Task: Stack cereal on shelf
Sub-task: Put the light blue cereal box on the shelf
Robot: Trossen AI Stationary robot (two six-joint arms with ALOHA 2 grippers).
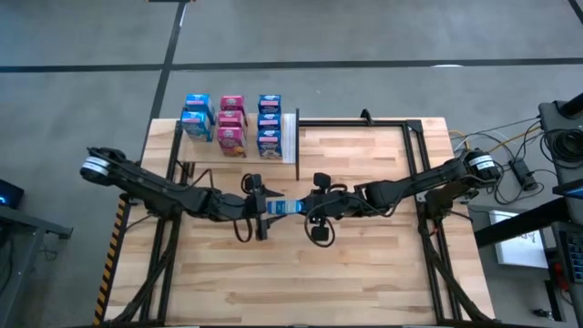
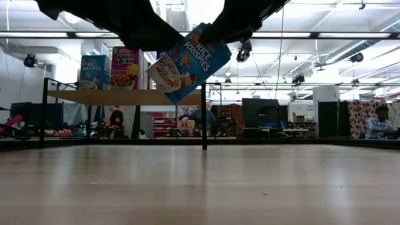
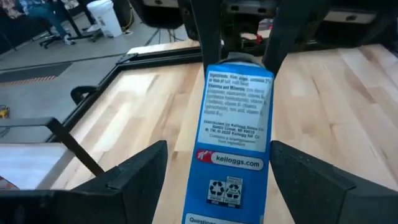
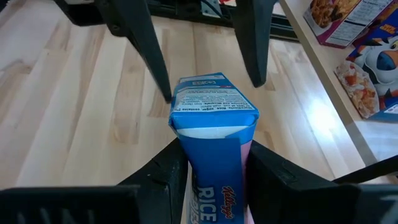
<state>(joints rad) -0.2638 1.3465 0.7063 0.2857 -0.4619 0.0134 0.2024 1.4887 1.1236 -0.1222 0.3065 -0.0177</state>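
Blue Rice Krispies box [image 1: 284, 207] hangs tilted in mid-air above table [image 1: 364, 264] ctr, clear of the planks in low view, between both tools. Right tool [image 4: 214, 165] is clamped on the box; its fingers [image 4: 163, 171] press the box's two sides, w/ box end facing outward. Left tool [image 1: 262, 209] stands spread wide at the box's opposite end; in left wrist view its fingers [image 3: 140, 177] flank the blue side panel w/ gaps both sides, not gripping. Both arms reach in from table's left and right edges and meet approx. at ctr. Farther back, shelf [image 1: 241, 161] sits at table's far-left area, white strip [image 1: 291, 137] along its right edge. On the shelf: stacked cereal boxes [image 1: 231, 123] in three cols., blue at left, pink in middle, blue at right nearest the strip. Low view shows an upright blue Rice Krispies box and a pink Raisin Bran box on the shelf board.
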